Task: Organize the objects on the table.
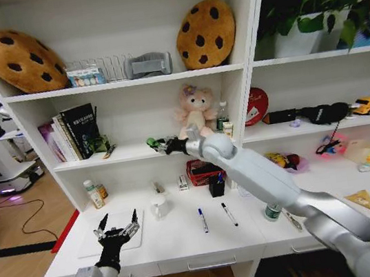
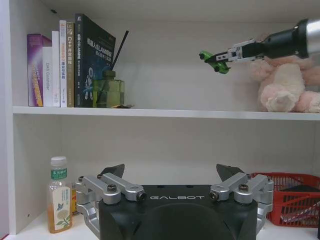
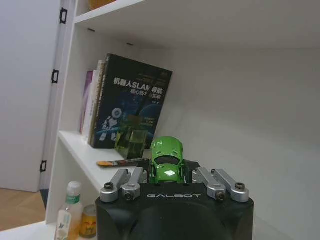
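Observation:
My right gripper [image 1: 160, 144] reaches over the table [image 1: 187, 246] to the middle shelf and is shut on the tiny green toy car [image 1: 152, 142]. The car [image 3: 166, 162] sits nose-out between the fingers in the right wrist view, and the left wrist view shows the car [image 2: 215, 61] held in the air above the shelf board. My left gripper [image 1: 118, 226] hovers open, with nothing in it, over the flat white board [image 1: 93, 248] at the table's left end. Two pens [image 1: 203, 219] and a green-capped bottle [image 1: 272, 211] lie on the table.
Books [image 1: 73, 133] and a green glass jar [image 2: 107, 90] stand on the middle shelf left of the car, a pink plush [image 1: 194, 109] to its right. A drink bottle [image 1: 94, 194], white mug [image 1: 159, 206], black pen holder [image 1: 216, 187] and red basket [image 1: 200, 172] line the table's back.

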